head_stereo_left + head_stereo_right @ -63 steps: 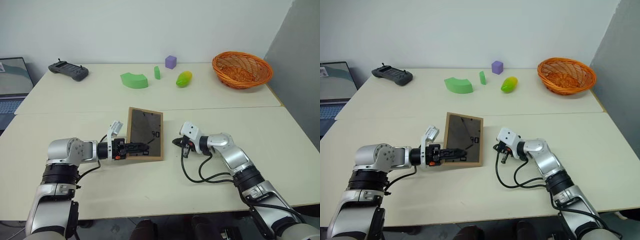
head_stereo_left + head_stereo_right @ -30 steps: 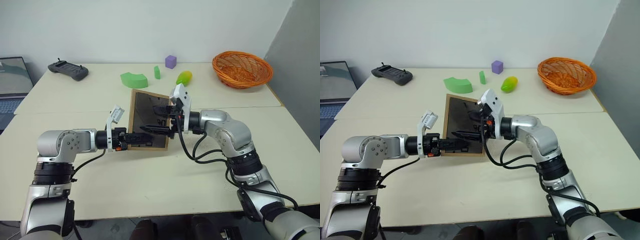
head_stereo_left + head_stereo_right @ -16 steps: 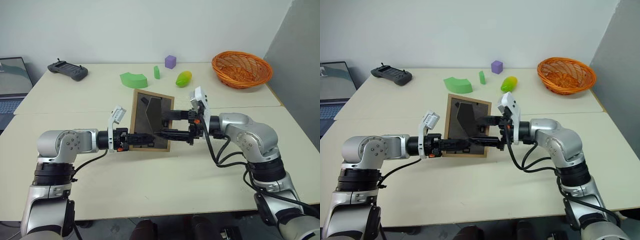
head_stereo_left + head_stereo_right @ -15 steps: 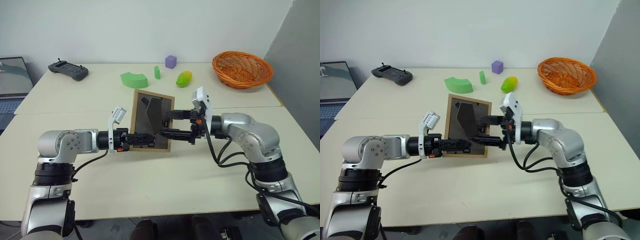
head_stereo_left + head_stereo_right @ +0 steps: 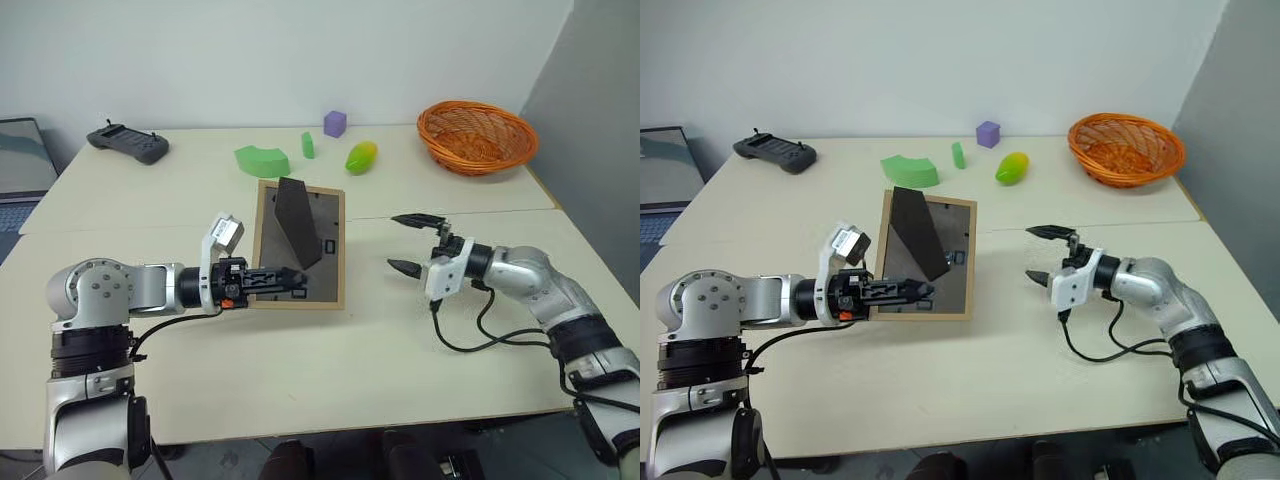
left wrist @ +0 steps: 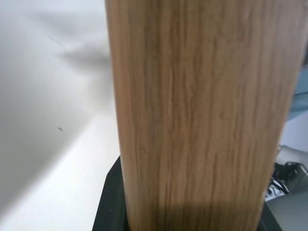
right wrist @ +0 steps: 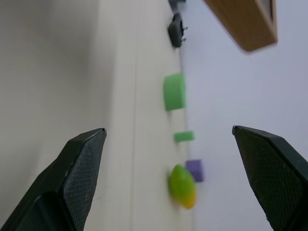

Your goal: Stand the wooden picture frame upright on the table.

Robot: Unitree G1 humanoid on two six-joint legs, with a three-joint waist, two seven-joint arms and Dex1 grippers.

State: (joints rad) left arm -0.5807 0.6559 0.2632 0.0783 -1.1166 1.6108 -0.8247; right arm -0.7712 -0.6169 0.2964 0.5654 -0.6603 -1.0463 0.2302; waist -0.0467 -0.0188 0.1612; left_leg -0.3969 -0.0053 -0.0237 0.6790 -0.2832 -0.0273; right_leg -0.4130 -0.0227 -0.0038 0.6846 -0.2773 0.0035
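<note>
The wooden picture frame [image 5: 298, 245] is up near vertical, back facing us, its stand [image 5: 298, 221] folded out, with the left gripper [image 5: 281, 279] clamped low on its left edge above the table [image 5: 330, 360]. The right gripper [image 5: 413, 243] hangs beside it, jaws wide apart and holding nothing. What's left, I'd say, is settling it on its stand and letting go.

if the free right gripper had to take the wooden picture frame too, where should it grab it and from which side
Probably the bare right-hand wooden rail of the wooden picture frame, approached from the robot's right. That edge faces the open right gripper, is thin enough to pinch, and lies clear of the fold-out stand. The left gripper already holds the frame near its lower left.
</note>
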